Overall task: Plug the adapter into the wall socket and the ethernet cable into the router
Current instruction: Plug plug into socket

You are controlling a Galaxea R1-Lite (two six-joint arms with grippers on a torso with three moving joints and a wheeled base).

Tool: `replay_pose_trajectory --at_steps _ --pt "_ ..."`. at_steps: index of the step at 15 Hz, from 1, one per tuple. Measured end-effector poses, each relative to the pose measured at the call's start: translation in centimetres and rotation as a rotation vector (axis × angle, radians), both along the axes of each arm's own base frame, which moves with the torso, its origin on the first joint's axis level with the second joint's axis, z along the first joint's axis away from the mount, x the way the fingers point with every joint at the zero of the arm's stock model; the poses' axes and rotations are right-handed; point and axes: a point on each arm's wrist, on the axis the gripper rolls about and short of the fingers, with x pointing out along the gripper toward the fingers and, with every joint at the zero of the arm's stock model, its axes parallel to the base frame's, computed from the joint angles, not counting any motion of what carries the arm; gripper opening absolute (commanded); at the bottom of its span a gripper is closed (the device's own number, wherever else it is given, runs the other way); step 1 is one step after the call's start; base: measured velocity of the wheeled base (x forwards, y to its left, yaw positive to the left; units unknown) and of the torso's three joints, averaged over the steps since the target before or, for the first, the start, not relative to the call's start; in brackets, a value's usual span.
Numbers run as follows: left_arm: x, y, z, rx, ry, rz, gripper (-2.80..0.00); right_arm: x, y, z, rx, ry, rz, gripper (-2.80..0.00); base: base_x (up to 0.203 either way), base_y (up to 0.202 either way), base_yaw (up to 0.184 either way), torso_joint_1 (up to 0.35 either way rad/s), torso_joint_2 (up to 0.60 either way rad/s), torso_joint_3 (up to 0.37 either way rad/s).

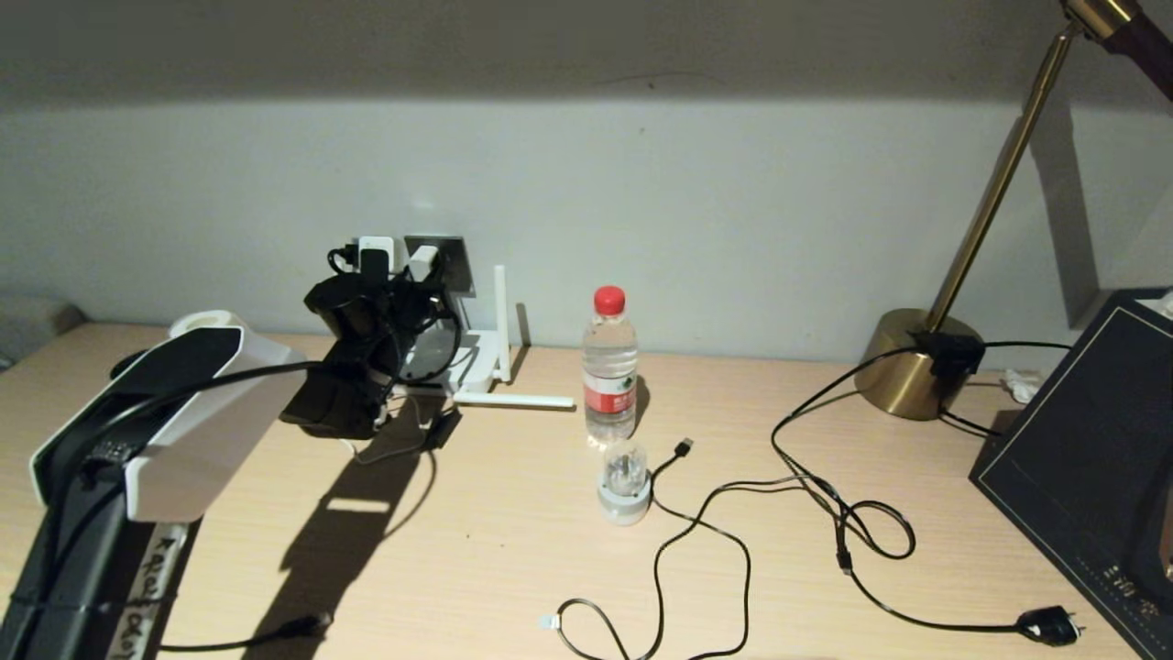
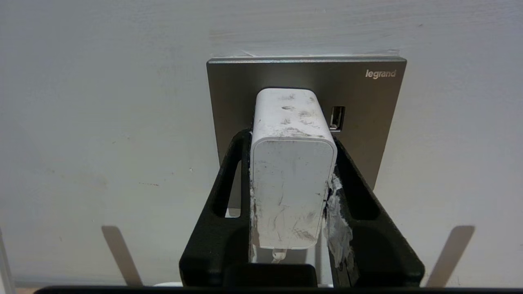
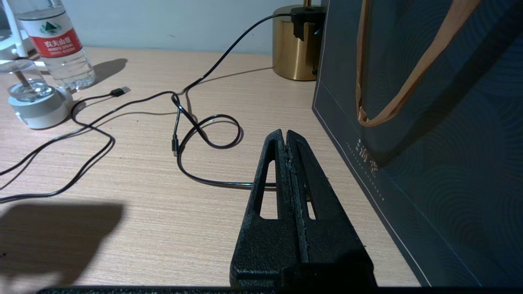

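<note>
adapter [image 2: 291, 179] clamped in left gripper [image 2: 292, 163] | against wall socket [image 2: 367, 94] | right gripper [image 3: 286, 141] closed, empty

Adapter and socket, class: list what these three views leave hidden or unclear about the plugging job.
- Adapter pins: left wrist view, its own body covers them, so whether it is fully seated in the socket cannot be told.
- Router: head view, the left claw hides most of it, ports included.
- Ethernet cable: head view, its clear connector cannot be identified among the black cables.
- Right claw: only its wrist view shows it.
</note>
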Motion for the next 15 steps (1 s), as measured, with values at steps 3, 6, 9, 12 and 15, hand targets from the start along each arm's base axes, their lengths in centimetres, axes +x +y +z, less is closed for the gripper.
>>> replay_pose_trajectory --at_steps 3,6,9,12,15 --pt "0.23 -0.02 -0.34 0.0 0.005 0.002 -2.8 0.0 0.0 0.0 0.0 0.0 0.0 -2.8 0.0 0.0 0.0 0.0 0.0 0.0" --pt "0.3 -0.03 -0.57 0.0 0.008 0.004 -2.8 0.0 0.0 0.0 0.0 0.0 0.0 -2.8 0.0 0.0 0.0 0.0 0.0 0.0" --pt "0.31 -0.03 -0.63 0.0 0.01 0.004 -2.8 0.0 0.0 0.0 0.0 0.0 0.0 -2.8 0.0 0.0 0.0 0.0 0.0 0.0" --pt "0.3 -0.06 -0.66 -0.001 0.012 0.009 -2.8 0.0 0.0 0.0 0.0 0.0 0.0 -2.8 0.0 0.0 0.0 0.0 0.0 0.0" --pt "0.25 -0.11 -0.61 -0.002 0.012 0.008 -2.8 0.0 0.0 0.0 0.0 0.0 0.0 -2.8 0.0 0.0 0.0 0.0 0.0 0.0"
